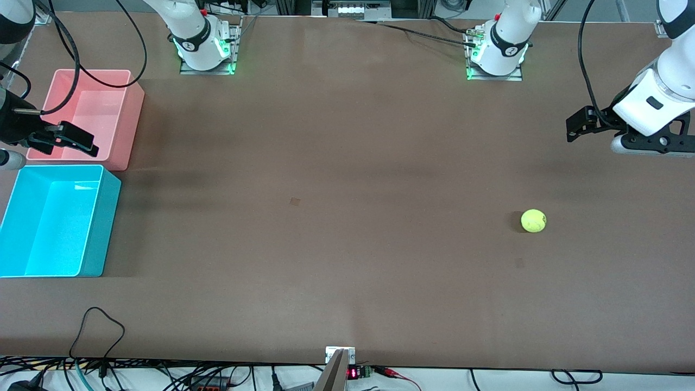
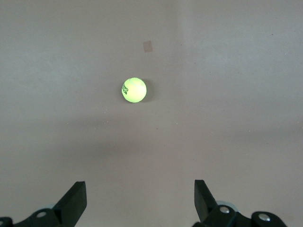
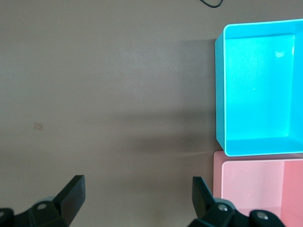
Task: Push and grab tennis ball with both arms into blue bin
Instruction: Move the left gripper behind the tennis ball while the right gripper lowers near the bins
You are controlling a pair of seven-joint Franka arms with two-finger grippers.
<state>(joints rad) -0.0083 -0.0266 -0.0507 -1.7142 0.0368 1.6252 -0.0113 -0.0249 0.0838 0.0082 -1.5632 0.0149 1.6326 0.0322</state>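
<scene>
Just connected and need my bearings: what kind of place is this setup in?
Most likely a robotics lab bench: two arms bolted to a brown table, loose cables along its edge, and only a tennis ball, a blue bin and a pink bin on it.

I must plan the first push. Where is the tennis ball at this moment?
In the front view the tennis ball lies alone on the table toward the left arm's end, a long way from the blue bin.

Blue bin [image 1: 103,228] cut at the front view's left edge, pink bin [image 3: 255,189] cropped at the right wrist view's lower right corner, tennis ball [image 2: 134,90] logo too small to read
</scene>
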